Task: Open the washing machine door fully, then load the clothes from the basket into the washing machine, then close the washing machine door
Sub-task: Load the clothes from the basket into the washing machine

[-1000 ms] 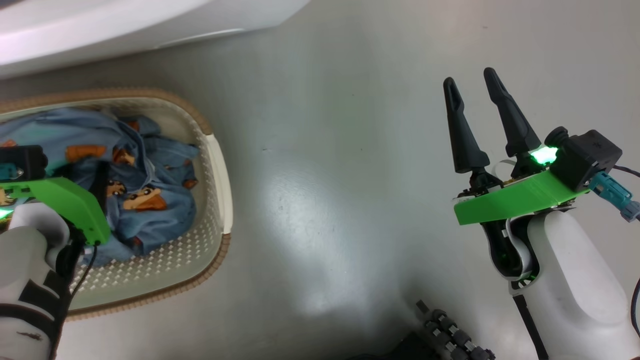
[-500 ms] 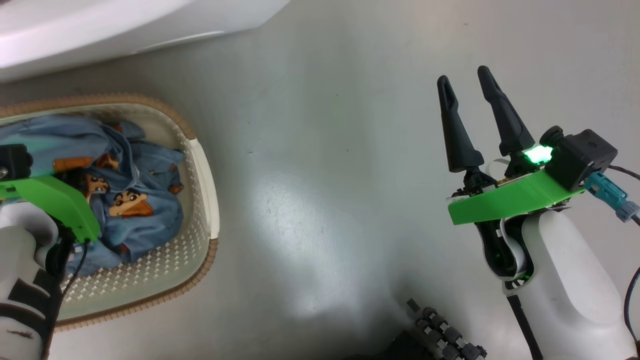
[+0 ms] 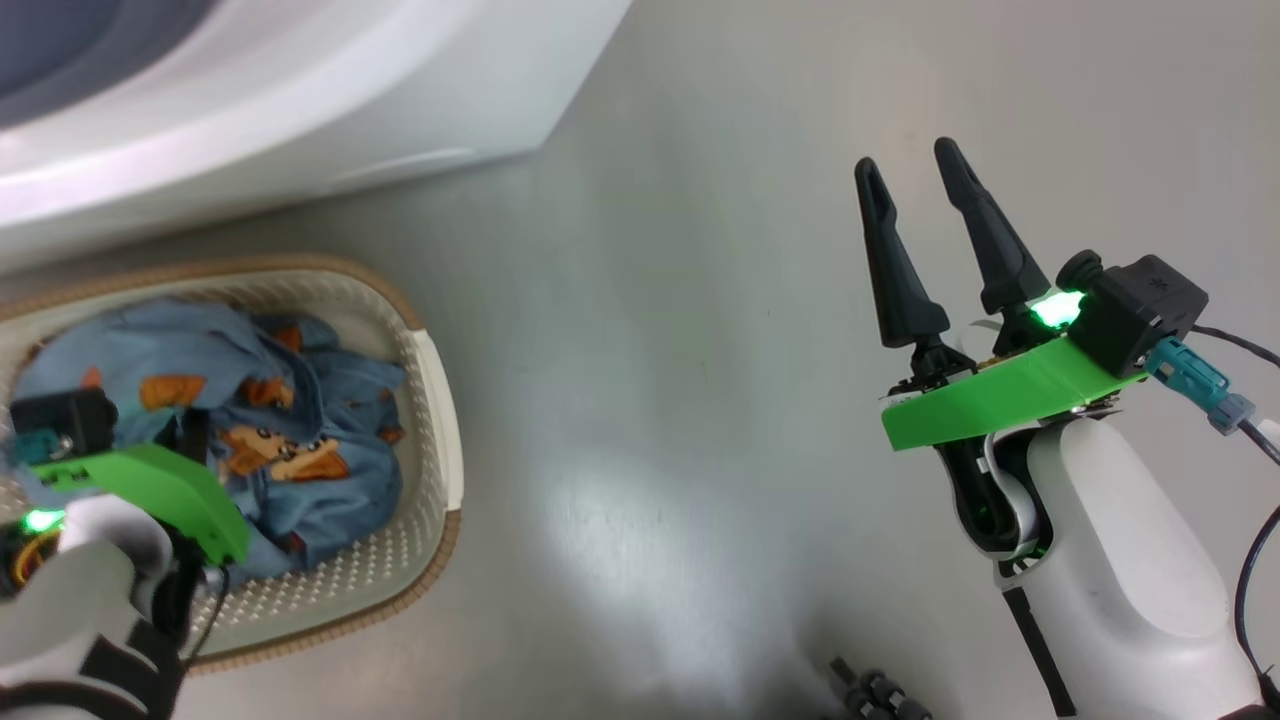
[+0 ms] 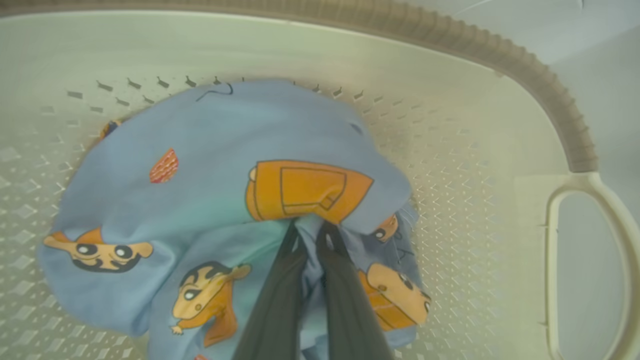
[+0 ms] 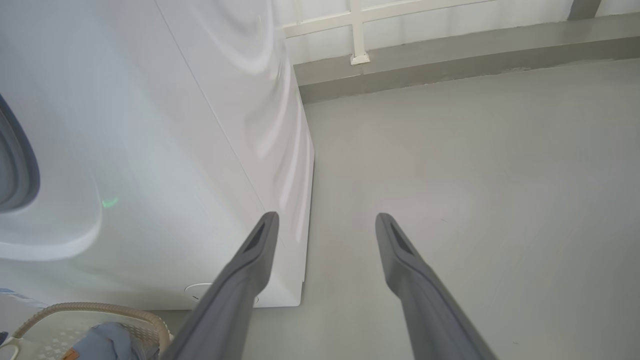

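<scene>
The basket [image 3: 435,400] stands on the floor at the lower left, holding the clothes [image 3: 330,480], light blue with orange cartoon faces. My left gripper [image 3: 195,440] reaches down into the pile. In the left wrist view my left gripper [image 4: 310,227] is shut on a fold of the clothes [image 4: 200,150], with the basket [image 4: 475,130] wall behind. My right gripper [image 3: 905,158] hangs open over bare floor, far right of the basket, holding nothing. The washing machine [image 3: 300,90] fills the upper left. Its door is partly in view.
In the right wrist view, my right gripper [image 5: 325,220] points past the washing machine [image 5: 175,125] corner, with its grey-blue ring [image 5: 15,165] at far left. The basket [image 5: 100,307] sits below it. A low grey kerb [image 5: 450,70] borders the floor.
My left gripper has gone from open to shut on the blue cloth in the basket. The head camera has shifted, showing more of the washing machine. The right gripper stays open.
</scene>
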### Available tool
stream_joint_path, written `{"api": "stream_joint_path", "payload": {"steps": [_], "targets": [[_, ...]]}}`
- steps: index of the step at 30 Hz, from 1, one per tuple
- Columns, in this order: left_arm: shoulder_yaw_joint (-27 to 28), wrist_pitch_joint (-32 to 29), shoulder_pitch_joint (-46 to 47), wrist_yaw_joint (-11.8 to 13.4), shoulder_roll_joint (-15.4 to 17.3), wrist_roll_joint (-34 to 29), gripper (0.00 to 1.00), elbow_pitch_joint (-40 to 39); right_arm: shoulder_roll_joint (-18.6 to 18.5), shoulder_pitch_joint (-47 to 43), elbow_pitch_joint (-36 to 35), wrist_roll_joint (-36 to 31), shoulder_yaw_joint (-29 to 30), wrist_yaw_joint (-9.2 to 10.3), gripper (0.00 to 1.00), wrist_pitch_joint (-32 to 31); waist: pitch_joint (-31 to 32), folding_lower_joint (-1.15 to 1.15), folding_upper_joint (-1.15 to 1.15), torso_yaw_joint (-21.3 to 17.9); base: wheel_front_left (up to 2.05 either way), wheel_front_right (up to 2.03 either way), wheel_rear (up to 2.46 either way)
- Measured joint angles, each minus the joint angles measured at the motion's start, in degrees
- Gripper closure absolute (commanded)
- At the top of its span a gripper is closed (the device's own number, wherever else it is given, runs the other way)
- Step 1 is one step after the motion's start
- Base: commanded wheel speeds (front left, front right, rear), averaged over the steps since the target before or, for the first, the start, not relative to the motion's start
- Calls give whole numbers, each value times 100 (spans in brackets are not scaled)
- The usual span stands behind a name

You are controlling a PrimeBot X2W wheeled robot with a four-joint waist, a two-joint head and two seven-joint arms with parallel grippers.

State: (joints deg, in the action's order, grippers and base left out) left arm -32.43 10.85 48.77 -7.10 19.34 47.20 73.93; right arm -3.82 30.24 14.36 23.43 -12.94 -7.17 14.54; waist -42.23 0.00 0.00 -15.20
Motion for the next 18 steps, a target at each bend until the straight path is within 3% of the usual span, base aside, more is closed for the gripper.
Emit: {"api": "stream_joint_path", "payload": {"steps": [18], "targets": [[-231, 336, -1249, -43, -235, 327, 100, -1063, -326, -372, 443, 253, -130, 0, 0, 0, 1640, 0, 0, 355, 0, 0, 0]]}}
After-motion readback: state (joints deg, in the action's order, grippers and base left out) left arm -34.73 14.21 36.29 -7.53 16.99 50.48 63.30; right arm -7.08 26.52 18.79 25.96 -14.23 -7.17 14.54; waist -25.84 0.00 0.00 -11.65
